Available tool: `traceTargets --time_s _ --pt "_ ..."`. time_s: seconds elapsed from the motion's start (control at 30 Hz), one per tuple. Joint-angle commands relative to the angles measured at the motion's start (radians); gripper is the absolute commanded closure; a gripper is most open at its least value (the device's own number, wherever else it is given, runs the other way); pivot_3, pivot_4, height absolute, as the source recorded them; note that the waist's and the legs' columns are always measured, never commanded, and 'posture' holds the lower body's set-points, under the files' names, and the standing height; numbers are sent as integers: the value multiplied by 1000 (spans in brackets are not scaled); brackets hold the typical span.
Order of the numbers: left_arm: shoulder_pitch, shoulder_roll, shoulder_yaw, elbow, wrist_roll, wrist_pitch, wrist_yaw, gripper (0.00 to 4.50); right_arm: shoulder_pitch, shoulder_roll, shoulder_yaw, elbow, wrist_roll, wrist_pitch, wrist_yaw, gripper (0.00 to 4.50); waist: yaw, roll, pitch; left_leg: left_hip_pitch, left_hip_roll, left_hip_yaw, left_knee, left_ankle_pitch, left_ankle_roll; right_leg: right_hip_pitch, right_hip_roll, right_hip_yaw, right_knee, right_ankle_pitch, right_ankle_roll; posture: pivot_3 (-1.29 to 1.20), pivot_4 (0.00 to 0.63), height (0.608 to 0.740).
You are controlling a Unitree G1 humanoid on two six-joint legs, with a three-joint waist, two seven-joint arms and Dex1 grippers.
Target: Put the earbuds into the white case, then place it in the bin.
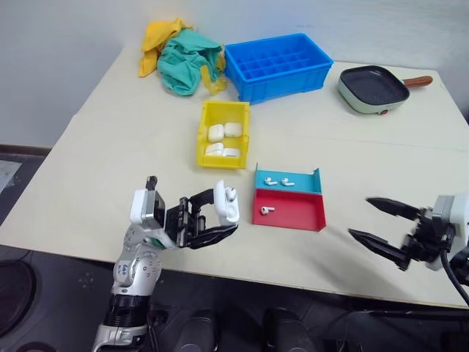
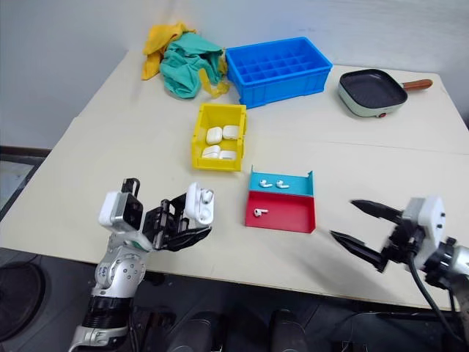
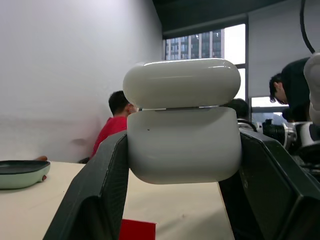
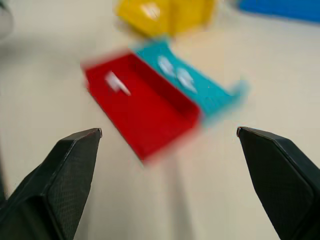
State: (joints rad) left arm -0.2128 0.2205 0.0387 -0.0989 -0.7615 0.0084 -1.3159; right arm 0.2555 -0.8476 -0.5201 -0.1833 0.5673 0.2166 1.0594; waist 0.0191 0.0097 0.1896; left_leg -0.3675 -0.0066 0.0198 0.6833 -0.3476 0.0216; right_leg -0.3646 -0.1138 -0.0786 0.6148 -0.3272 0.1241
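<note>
I see my left gripper [image 1: 220, 213] clamped on the white case [image 1: 226, 203], which it holds above the near edge of the table [image 1: 110, 169]; in the left wrist view the case [image 3: 182, 120] sits squeezed between the two black fingers [image 3: 95, 200], its lid seam showing as a thin line, though the lid is open. My right gripper [image 1: 381, 224] hangs over the table's near right part with its jaws spread wide and nothing between them. One earbud sits in the held case; the others lie well apart from both grippers: two in the teal half of the tray [image 1: 308, 213] and a third [image 1: 265, 210] in the red half. In the right wrist view that tray is smeared and the buds are only pale blobs. Beyond the tray stands the bin [image 1: 205, 136], with several white cases [image 1: 223, 132] in it. Farther back I see a blue crate [image 1: 311, 70], a heap of yellow and green cloth [image 1: 183, 55] and a small pan [image 1: 374, 89]. People show behind the case in the left wrist view.
</note>
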Motion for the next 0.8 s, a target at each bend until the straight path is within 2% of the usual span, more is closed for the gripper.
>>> traceTargets --time_s 0.03,0.17,0.3,0.4,0.53,0.67,0.8 --pt "28 1 2 -3 -7 -28 -41 1712 -33 -55 32 56 -105 -55 9 32 -7 1 0 1 0 1 0 0 0 0 0 0 -3 0 0 0 150 740" --pt "54 -8 6 20 -1 -56 -66 1712 -216 -107 150 20 -93 44 20 32 -24 2 0 5 3 1 0 0 -2 3 0 2 -3 0 0 0 150 740" --pt "85 -7 7 56 9 -83 -92 1712 -537 -157 354 2 -112 174 67 32 -26 4 1 9 3 2 0 0 -2 5 -2 4 -3 0 0 0 150 740" --pt "97 -4 0 53 7 -84 -103 1712 -768 -113 516 57 -181 226 85 624 -21 4 1 8 5 -2 0 -1 -4 5 -3 6 -4 0 -1 0 150 740" --pt "102 -9 -9 42 8 -83 -100 1712 -998 -27 718 196 -328 219 121 2048 -15 4 0 -3 3 -9 1 0 -5 -1 -3 3 -5 0 -2 0 150 740" --pt "107 -14 -17 28 8 -78 -90 1712 -1171 73 840 360 -444 244 115 3467 -21 4 0 -9 0 -8 1 0 -3 -7 -2 0 0 0 -2 0 150 740" --pt "116 -13 -20 13 4 -72 -78 1712 -1278 132 922 523 -561 167 126 3467 -21 4 0 -9 0 -6 1 0 -3 -10 -1 -5 5 0 -2 0 150 740"
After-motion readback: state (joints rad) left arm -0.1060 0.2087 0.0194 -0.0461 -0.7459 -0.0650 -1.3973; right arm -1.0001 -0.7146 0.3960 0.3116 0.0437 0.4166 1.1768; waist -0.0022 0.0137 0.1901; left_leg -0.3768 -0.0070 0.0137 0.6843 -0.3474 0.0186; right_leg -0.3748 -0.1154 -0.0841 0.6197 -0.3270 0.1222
